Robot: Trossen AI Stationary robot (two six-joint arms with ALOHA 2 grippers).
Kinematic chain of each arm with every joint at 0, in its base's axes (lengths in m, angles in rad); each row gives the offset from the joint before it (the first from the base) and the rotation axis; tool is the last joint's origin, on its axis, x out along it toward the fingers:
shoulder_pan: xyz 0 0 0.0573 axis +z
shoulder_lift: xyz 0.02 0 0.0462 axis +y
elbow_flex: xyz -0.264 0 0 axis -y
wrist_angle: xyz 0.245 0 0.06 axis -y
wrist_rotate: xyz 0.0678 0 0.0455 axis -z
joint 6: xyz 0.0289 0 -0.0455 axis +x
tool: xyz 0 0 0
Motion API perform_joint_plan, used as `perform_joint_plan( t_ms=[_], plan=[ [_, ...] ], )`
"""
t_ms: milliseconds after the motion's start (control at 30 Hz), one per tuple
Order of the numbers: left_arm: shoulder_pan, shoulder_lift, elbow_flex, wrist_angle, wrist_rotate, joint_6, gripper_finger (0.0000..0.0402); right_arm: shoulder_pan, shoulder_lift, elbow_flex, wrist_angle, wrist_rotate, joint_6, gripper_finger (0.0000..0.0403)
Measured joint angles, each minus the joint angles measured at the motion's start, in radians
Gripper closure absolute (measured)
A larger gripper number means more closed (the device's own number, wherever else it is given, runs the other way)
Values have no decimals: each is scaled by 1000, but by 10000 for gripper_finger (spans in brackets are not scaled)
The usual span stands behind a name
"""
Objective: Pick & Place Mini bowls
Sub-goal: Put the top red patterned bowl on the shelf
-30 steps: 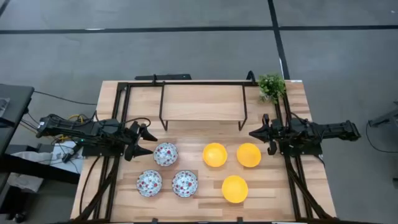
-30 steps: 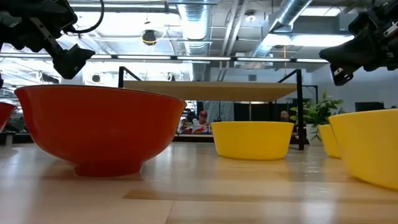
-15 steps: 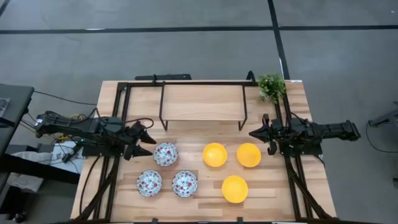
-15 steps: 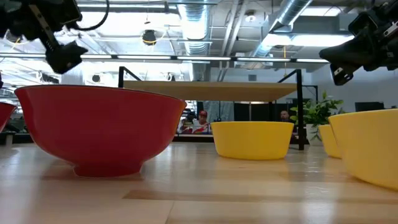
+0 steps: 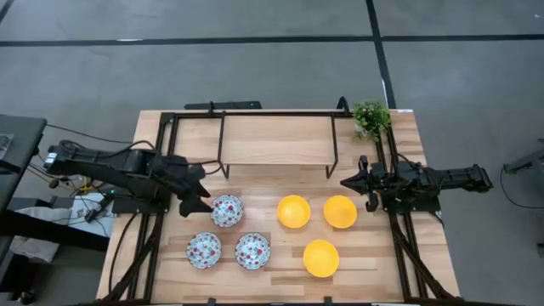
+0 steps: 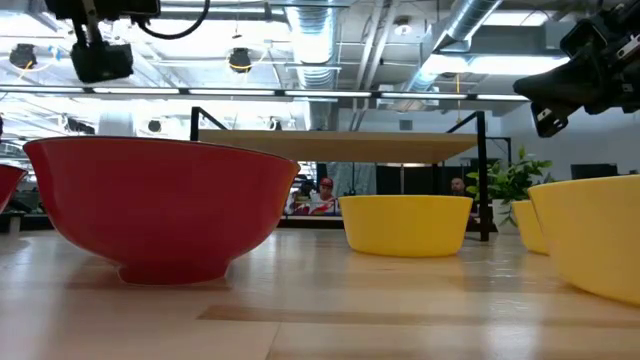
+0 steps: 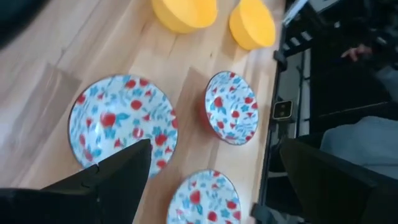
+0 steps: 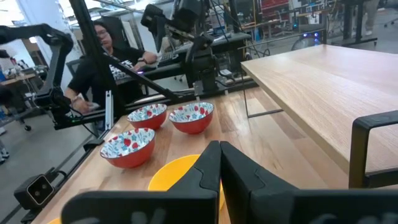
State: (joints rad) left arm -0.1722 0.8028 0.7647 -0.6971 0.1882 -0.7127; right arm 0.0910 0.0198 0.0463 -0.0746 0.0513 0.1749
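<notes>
Six mini bowls [image 5: 227,210] upright, rims up, mid-table. Left gripper [image 5: 197,201] spread; right gripper [image 5: 355,182] pressed together.

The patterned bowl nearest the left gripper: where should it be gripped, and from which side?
Probably by the rim of that patterned bowl, on the side facing the left gripper, coming from above. It sits upright and open, apart from its neighbours, so one finger can go inside the thin wall and one outside.

Patterned bowls [image 5: 226,234] left of plain bowls [image 5: 317,227]
</notes>
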Motion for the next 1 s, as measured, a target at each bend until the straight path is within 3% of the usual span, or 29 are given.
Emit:
perform_joint_plan(
  t_ms=[200, 433, 733, 1000],
  plan=[
    [0, 52, 55, -44, -6, -26, 46, 0, 0, 0, 0, 0, 0, 403],
    [0, 57, 52, -184, -117, -136, 46, 0, 0, 0, 0, 0, 0, 403],
    [0, 84, -47, -148, -159, -263, 46, 0, 0, 0, 0, 0, 0, 403],
    [0, 97, -114, -118, -159, -272, 46, 0, 0, 0, 0, 1, 0, 403]
  ],
)
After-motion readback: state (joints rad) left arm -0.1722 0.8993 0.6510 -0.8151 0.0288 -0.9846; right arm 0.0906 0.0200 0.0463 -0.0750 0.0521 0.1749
